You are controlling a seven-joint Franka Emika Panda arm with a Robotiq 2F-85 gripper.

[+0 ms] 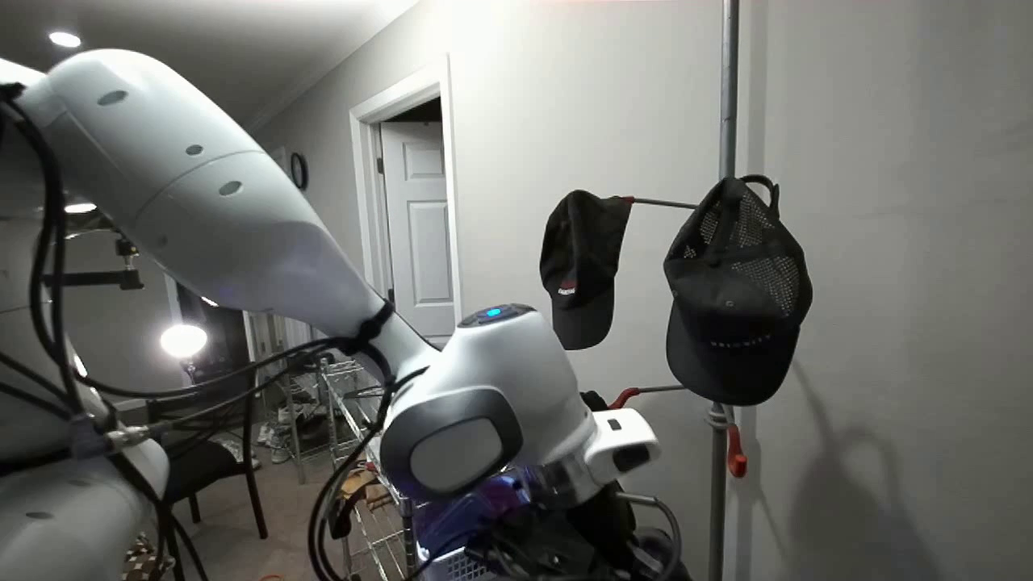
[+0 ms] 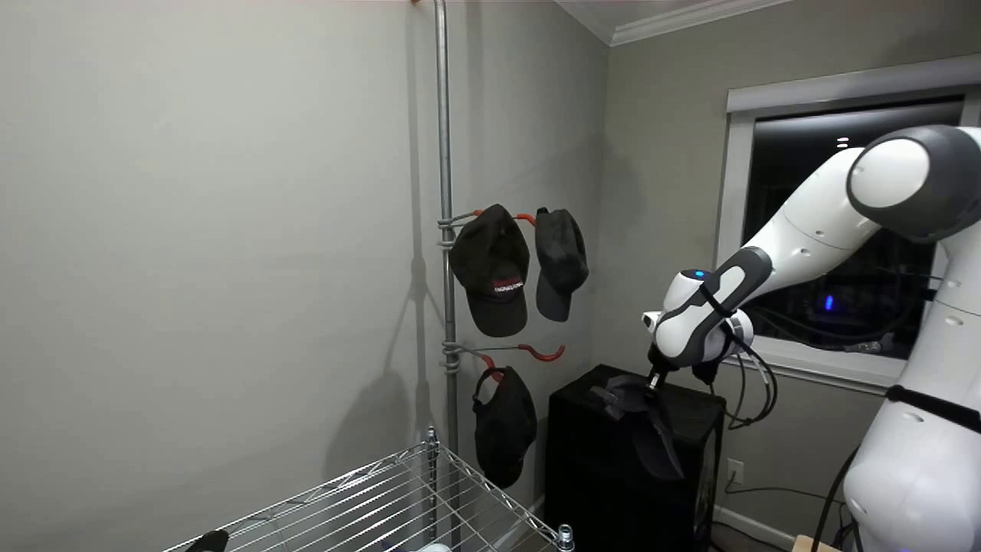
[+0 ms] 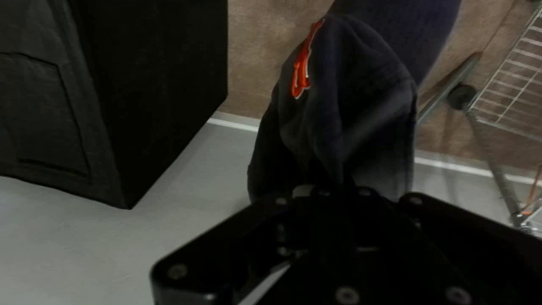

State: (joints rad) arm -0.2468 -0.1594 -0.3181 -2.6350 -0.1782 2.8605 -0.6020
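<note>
Black gripper (image 3: 334, 188) clamped on a dark cap (image 3: 334, 127)

Its jaws are together on the cap's cloth, at the end of the crown (image 3: 372, 93) away from the brim (image 3: 406, 38); the exact line of contact is lost in shadow. The cap is held in the air, well above the carpet (image 3: 271, 42), its cloth creased and its red lettering (image 3: 301, 72) seen at a slant, too steep to read. In an exterior view it shows in front of a black box-shaped cabinet (image 2: 613, 475), brim slanting down; in the wrist view a gap parts the two.

Above the gripper the white arm (image 2: 812, 222) bends down, with cables (image 2: 762, 376) strapped along it. Apart from the cap stands a grey metal pole (image 2: 444, 138) with red-tipped hooks (image 2: 542, 353). Three black caps hang from it: a lettered cap (image 2: 490, 257), red and white on its front, a mesh-sided cap (image 1: 734, 298) at about the same level, and a lower cap (image 2: 506, 429).

In an exterior view a wire shelf (image 2: 368, 502) fills the foreground beside the pole. Pale grey walls (image 2: 268, 230) meet behind the cabinet, with a dark window (image 2: 778, 169) in a white frame behind the arm. Farther off, in an exterior view, are a white panelled door (image 1: 424, 226), a black chair (image 1: 206, 472), a lit lamp (image 1: 184, 340) and a wall clock (image 1: 299, 170).
</note>
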